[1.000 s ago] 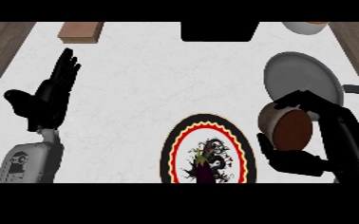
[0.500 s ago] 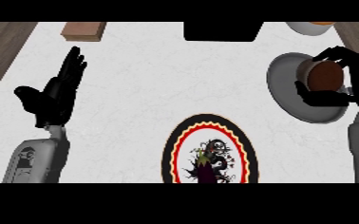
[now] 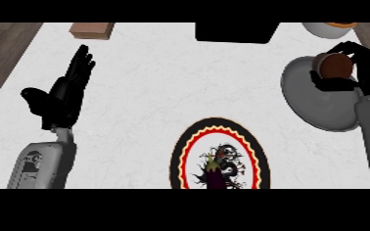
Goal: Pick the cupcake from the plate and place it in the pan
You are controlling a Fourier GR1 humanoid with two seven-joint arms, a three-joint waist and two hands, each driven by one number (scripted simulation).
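Observation:
The brown cupcake (image 3: pixel 335 67) is in my right hand (image 3: pixel 348 80), whose fingers curl round it above the far part of the grey pan (image 3: pixel 321 105) at the right. I cannot tell whether the cupcake touches the pan. The plate (image 3: pixel 189 149), black with a red and yellow rim and a dark picture in its middle, lies at the lower centre with no cupcake on it. My left hand (image 3: pixel 63 95) rests open at the left, fingers straight and pointing away.
A brown block (image 3: pixel 92 30) sits at the far left of the counter. A black box (image 3: pixel 237 32) stands at the far centre. A white bowl (image 3: pixel 327 28) shows at the far right, just beyond the pan. A wooden strip borders the counter's left edge.
My right hand has carried the cupcake away from the plate's right side, further up and right, to over the pan. The left hand has stayed where it was.

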